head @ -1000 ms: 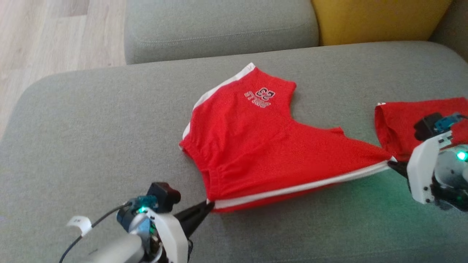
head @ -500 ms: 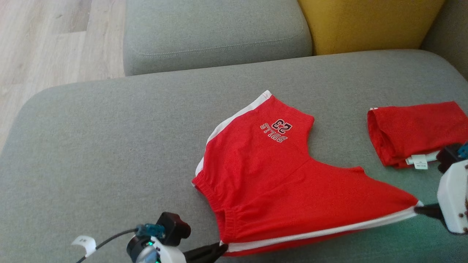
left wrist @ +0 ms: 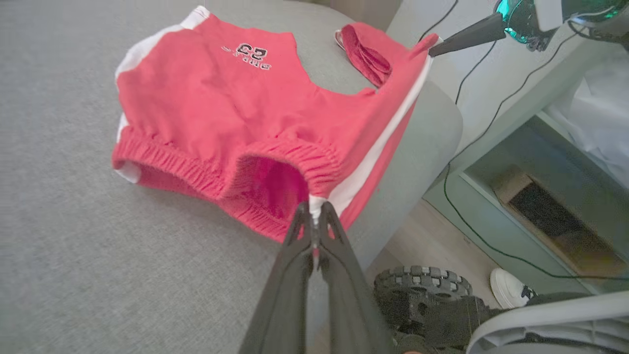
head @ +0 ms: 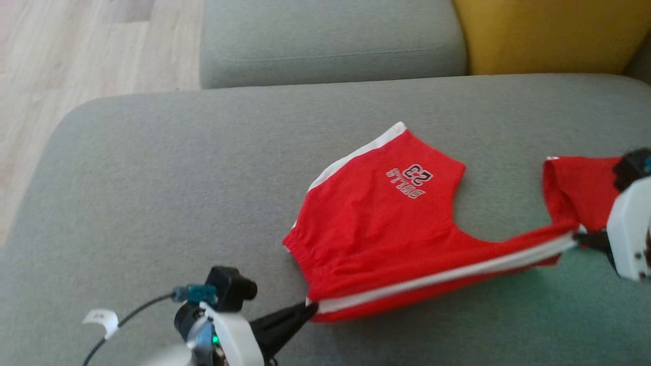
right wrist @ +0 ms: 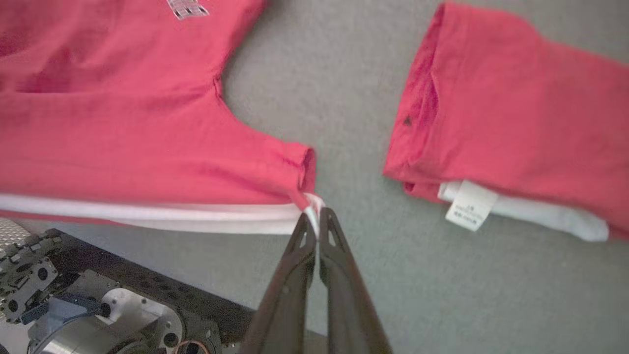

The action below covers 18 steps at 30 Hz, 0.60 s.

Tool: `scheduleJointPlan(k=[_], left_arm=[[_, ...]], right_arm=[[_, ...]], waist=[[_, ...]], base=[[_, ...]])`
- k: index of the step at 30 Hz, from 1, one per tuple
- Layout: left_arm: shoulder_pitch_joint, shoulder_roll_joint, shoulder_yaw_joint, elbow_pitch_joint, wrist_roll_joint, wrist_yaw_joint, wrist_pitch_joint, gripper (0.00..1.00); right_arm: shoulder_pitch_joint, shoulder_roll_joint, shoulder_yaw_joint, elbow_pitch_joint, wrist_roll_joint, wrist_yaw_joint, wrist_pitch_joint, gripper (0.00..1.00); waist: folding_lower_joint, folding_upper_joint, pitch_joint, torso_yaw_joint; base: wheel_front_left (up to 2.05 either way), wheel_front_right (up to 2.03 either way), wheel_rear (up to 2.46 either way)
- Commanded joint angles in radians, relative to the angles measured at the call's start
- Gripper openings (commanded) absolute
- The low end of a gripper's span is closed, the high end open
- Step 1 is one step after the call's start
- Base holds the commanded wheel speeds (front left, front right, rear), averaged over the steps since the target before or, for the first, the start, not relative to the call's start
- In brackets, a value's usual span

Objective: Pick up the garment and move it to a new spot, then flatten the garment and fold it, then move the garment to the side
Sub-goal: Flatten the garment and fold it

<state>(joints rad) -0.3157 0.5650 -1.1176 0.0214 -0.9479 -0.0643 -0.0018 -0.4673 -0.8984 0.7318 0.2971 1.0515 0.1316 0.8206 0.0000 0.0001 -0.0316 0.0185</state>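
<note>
The garment (head: 386, 223) is a pair of red shorts with white side stripes and a "23" print, lying on the grey sofa seat (head: 178, 193). Its near edge is stretched and lifted between my two grippers. My left gripper (head: 307, 307) is shut on the waistband corner at the white stripe (left wrist: 314, 204). My right gripper (head: 580, 235) is shut on the leg-hem corner (right wrist: 314, 204). The far leg with the print (left wrist: 248, 51) rests flat on the cushion.
A second red folded garment (right wrist: 511, 113) with a white label lies right of the shorts, close behind my right gripper. A yellow cushion (head: 544, 35) and grey back cushion (head: 330, 40) stand behind. Wooden floor (head: 76, 61) lies left; the robot's base wheel (left wrist: 422, 290) is below the sofa edge.
The head camera has shifted. The near edge of the shorts is pulled tauter and raised, the right leg now narrowed to a strip between the two grippers. Both grips are unchanged.
</note>
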Motion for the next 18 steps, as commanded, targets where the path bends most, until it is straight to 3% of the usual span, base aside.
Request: scheduleJointPlan(k=[1,11,18], left_arm=[[-0.066,0.031,0.052,-0.029,-0.009,0.006,-0.012,0.0],[-0.157,-0.026,0.092,-0.023,-0.031,-0.006,-0.011,0.0],[-0.23,-0.085,0.099,0.037,-0.028,-0.025,-0.017,0.0]], right_arm=[[-0.044,-0.028,-0.031,-0.011,-0.015,-0.001,0.003,0.0],[-0.167,0.072,-0.152,0.049,-0.114,-0.001,0.055,0.0],[-0.267,0.112,-0.177,0.097,-0.215,-0.001,0.068,0.0]], waist=[[0.0,-0.0001,0.011,0.019],[0.0,-0.0001,0.107,0.127],[0.0,-0.0001,0.189,0.198]], base=[[0.0,0.0,0.0],[0.0,0.0,0.0],[0.0,0.0,0.0]])
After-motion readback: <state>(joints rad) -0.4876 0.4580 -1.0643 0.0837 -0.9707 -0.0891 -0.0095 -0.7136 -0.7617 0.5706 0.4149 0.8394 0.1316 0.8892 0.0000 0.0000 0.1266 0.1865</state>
